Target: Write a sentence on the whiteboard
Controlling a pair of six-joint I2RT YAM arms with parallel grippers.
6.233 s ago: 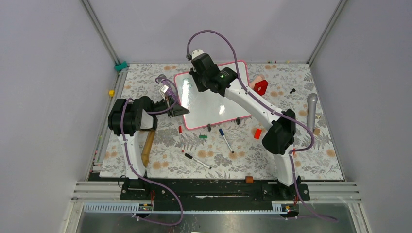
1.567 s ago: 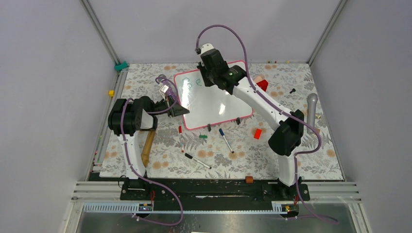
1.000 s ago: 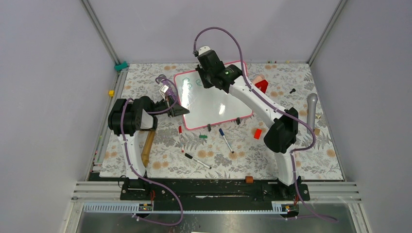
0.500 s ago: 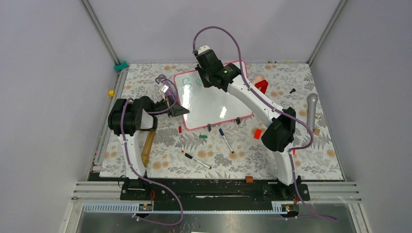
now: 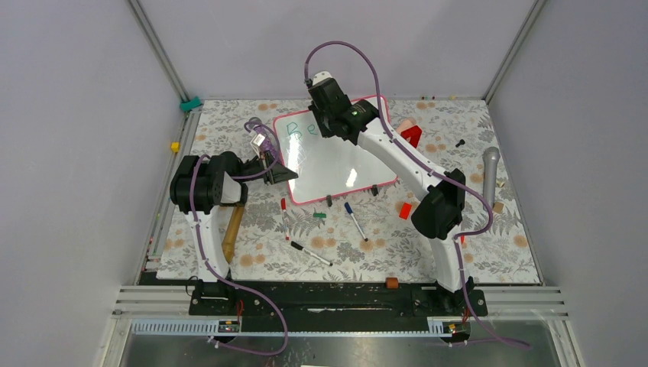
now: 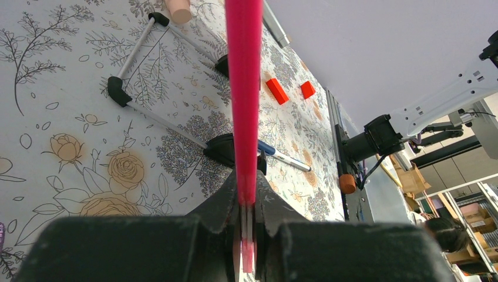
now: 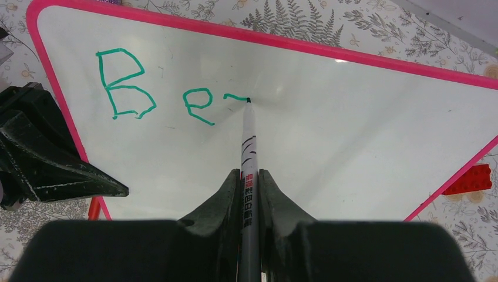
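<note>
The whiteboard (image 5: 336, 164) lies tilted on the floral mat, its pink frame showing in the right wrist view (image 7: 364, 56). Green letters "Be" and a short stroke (image 7: 154, 94) stand at its upper left; the rest of the sentence does not show. My right gripper (image 7: 249, 176) is shut on a white marker (image 7: 248, 144), whose tip touches the board at the end of the stroke. In the top view it (image 5: 327, 121) hovers over the board's far edge. My left gripper (image 6: 246, 191) is shut on the board's pink edge (image 6: 244, 88) on its left side (image 5: 284, 174).
Loose markers lie in front of the board: a blue-capped one (image 5: 354, 220), a black one (image 5: 310, 253) and a red one (image 5: 284, 214). Red blocks (image 5: 410, 136) (image 5: 405, 210) sit to the right, with a grey microphone (image 5: 489, 172). A wooden handle (image 5: 232, 232) lies by the left arm.
The green "B" and "e" have appeared on the board, then a short stroke after them. My right gripper has shifted slightly right along the line. My left arm has not moved.
</note>
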